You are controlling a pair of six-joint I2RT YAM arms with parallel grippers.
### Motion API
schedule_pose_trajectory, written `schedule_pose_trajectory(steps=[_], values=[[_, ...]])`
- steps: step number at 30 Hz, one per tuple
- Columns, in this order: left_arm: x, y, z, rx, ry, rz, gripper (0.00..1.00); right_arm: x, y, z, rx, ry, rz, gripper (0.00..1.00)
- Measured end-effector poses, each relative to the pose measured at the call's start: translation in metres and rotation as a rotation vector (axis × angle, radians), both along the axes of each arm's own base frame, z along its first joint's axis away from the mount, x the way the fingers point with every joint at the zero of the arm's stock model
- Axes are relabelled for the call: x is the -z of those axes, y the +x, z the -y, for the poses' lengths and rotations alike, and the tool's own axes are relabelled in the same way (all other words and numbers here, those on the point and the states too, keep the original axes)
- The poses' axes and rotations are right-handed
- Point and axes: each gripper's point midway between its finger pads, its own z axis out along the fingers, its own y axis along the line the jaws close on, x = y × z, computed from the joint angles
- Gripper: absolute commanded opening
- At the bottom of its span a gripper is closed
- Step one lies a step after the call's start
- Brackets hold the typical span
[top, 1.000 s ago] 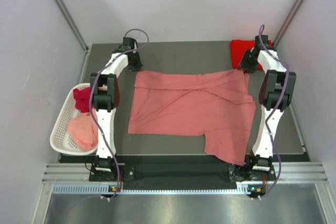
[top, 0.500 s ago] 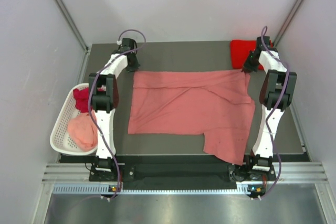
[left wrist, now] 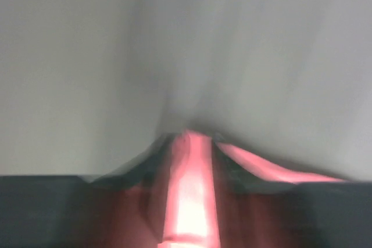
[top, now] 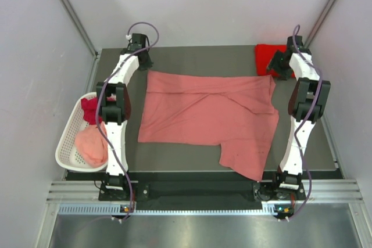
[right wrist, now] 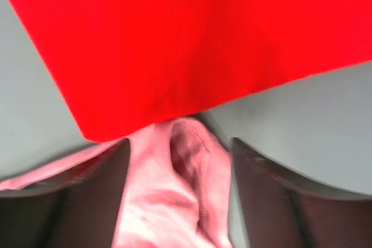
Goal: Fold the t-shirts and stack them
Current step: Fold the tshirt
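A salmon pink t-shirt [top: 206, 120] lies spread across the grey table [top: 197, 57], with one flap reaching toward the near edge at the right. My left gripper [top: 141, 57] is at its far left corner. The left wrist view is blurred; there my left gripper [left wrist: 189, 143] stands open with a ridge of pink cloth [left wrist: 189, 196] between the jaws. My right gripper [top: 279, 65] is at the far right corner. In its wrist view my right gripper [right wrist: 177, 143] is open, with a pink cloth fold [right wrist: 174, 190] lying loose between the fingers [right wrist: 261, 181]. A bright red folded t-shirt [right wrist: 192, 39] lies just beyond.
The red t-shirt [top: 265, 56] sits at the table's far right corner. A white slotted basket [top: 68, 137] hangs off the left edge, holding a dark crimson shirt [top: 90, 108] and a pale pink shirt [top: 90, 145]. Light walls enclose the table on three sides.
Both grippers have moved toward the far edge and opened their jaws. The pink shirt has been dragged a little back and to the left.
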Motion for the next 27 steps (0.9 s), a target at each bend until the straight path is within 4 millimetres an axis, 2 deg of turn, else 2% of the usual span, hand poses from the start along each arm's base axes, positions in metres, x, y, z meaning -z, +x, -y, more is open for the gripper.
schedule_pose_trajectory(steps=[2,3,4,5,9,12,15,17,18,20,21,23,26,27], values=[[-0.008,0.003,-0.003,-0.002,0.007,0.015,0.62,-0.011,-0.001,0.005,0.007,-0.022,-0.002,0.81],[-0.012,0.005,-0.005,-0.007,0.011,0.021,0.64,-0.016,-0.004,0.007,0.014,-0.033,-0.008,0.82],[-0.014,0.005,-0.006,-0.015,0.011,0.023,0.87,-0.022,-0.011,0.010,0.024,-0.047,-0.028,0.83],[-0.015,0.004,-0.009,-0.015,0.019,0.019,0.90,-0.028,-0.019,0.013,0.034,-0.063,-0.046,0.86],[-0.012,-0.009,-0.011,-0.028,0.016,-0.022,0.86,-0.067,-0.061,0.019,0.071,-0.123,-0.094,0.88],[-0.014,-0.030,-0.007,-0.017,0.012,-0.059,0.79,-0.103,-0.112,0.012,0.085,-0.165,-0.109,0.85],[-0.026,-0.062,0.008,0.014,-0.003,-0.084,0.72,-0.131,-0.174,-0.013,0.060,-0.191,-0.099,0.79],[-0.042,-0.089,0.032,0.072,-0.027,-0.075,0.66,-0.140,-0.212,-0.043,0.005,-0.199,-0.093,0.75],[-0.051,-0.107,0.048,0.109,-0.039,-0.072,0.63,-0.143,-0.233,-0.065,-0.048,-0.195,-0.085,0.73],[-0.064,-0.138,0.083,0.198,-0.066,-0.058,0.59,-0.138,-0.264,-0.103,-0.147,-0.173,-0.079,0.67],[-0.071,-0.161,0.108,0.264,-0.089,-0.055,0.52,-0.132,-0.282,-0.119,-0.191,-0.160,-0.093,0.63],[-0.078,-0.201,0.155,0.390,-0.145,-0.046,0.47,-0.114,-0.318,-0.146,-0.262,-0.139,-0.133,0.58],[-0.071,-0.284,0.226,0.605,-0.250,-0.087,0.40,-0.087,-0.370,-0.173,-0.333,-0.129,-0.218,0.56],[-0.065,-0.308,0.241,0.659,-0.275,-0.115,0.40,-0.081,-0.385,-0.180,-0.347,-0.124,-0.236,0.55]])
